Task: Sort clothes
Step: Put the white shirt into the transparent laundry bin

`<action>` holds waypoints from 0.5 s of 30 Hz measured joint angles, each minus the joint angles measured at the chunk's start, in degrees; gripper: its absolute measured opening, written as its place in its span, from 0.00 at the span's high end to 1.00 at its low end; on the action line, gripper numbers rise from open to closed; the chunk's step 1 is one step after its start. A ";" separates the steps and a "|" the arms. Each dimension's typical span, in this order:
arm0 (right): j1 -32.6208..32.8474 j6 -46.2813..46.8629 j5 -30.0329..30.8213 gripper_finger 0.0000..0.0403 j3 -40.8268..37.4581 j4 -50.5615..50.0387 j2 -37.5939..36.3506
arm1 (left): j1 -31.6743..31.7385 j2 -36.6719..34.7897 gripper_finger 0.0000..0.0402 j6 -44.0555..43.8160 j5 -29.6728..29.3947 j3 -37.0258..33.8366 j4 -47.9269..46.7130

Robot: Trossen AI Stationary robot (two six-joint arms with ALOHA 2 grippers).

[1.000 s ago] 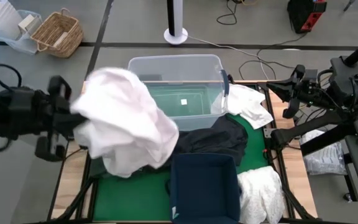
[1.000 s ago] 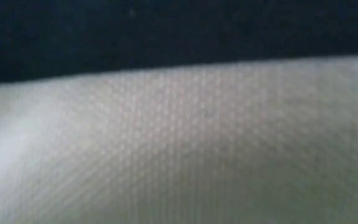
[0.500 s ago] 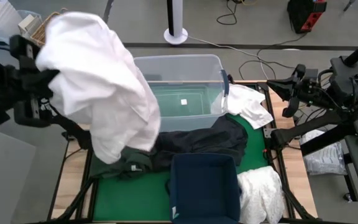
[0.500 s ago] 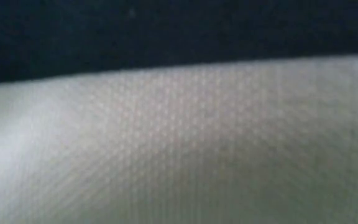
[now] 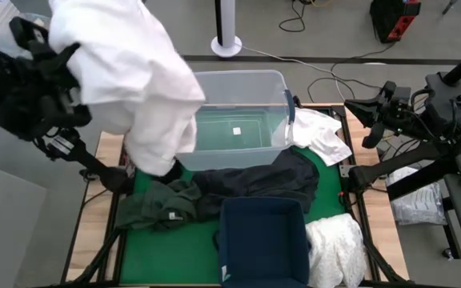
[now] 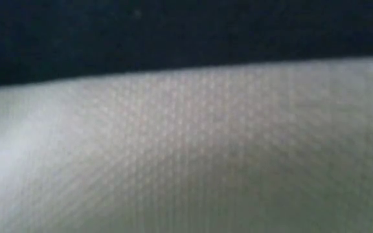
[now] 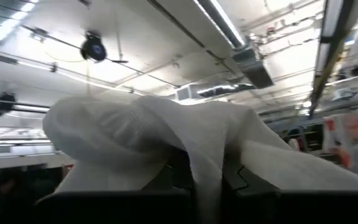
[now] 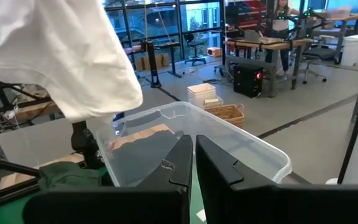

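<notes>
A white garment (image 5: 134, 80) is raised high over the table's far left corner, draped over my left gripper (image 5: 74, 60), which is shut on it. It also shows in the right wrist view (image 8: 55, 56). On the green mat lie a dark green garment (image 5: 162, 206), a black garment (image 5: 270, 180) and two more white garments (image 5: 318, 132) (image 5: 334, 244). My right gripper (image 8: 193, 149) waits shut at the table's right edge, touching nothing. White cloth (image 6: 186, 149) fills the lower part of the low view, below a dark band. My left gripper is shut on the white garment, whose bunched folds (image 7: 197, 168) drape over the fingers and hide the place of contact. The gripper tips upward. The garment is lifted, and its lower end (image 5: 154, 164) hangs slack beside the tub's left wall, above the dark green garment.
A clear plastic tub (image 5: 282, 84) stands at the table's far middle. A navy square bin (image 5: 262, 240) sits at the near edge. A wicker basket and a white stand's round base (image 5: 227, 46) are on the floor beyond the table.
My left gripper has risen and swung toward the table's far left, tipping upward, with the white garment. The garment has come up off the mat, uncovering the dark green garment, and now hangs by the tub's left end.
</notes>
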 joint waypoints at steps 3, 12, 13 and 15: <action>0.00 0.00 0.33 0.97 0.00 0.00 0.01 | 5.20 0.51 1.00 -2.06 2.88 0.00 0.40; 0.00 -0.03 1.32 0.97 0.00 -0.02 0.00 | 22.97 4.26 1.00 -12.33 15.76 0.00 1.60; 0.01 -0.04 1.35 0.97 0.00 -0.03 -0.01 | 25.06 4.97 1.00 -14.04 16.97 0.00 1.62; 0.00 -0.07 1.33 0.97 0.00 -0.13 -0.01 | 28.79 6.44 1.00 -17.47 19.83 0.00 1.62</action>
